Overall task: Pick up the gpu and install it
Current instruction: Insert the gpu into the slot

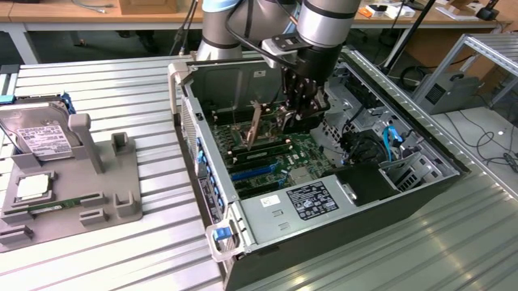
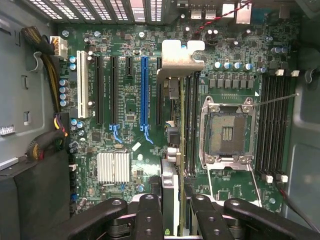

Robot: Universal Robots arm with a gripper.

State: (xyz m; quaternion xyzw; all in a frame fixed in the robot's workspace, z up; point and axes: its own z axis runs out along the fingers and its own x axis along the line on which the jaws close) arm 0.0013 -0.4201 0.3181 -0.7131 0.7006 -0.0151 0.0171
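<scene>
The gpu shows edge-on in the wrist view, a thin dark board with its silvery bracket at the far end. It hangs over the motherboard, between the long blue slot and the CPU socket. My gripper is shut on the card's near end, one black finger on each side. In the exterior view the gripper reaches down into the open computer case, and the gpu stands upright above the board. I cannot tell whether the card touches a slot.
On the exterior view's left, a grey fixture carries a silver hard drive, a square chip and a green memory stick. In the case are a power supply, blue cables and cable bundles.
</scene>
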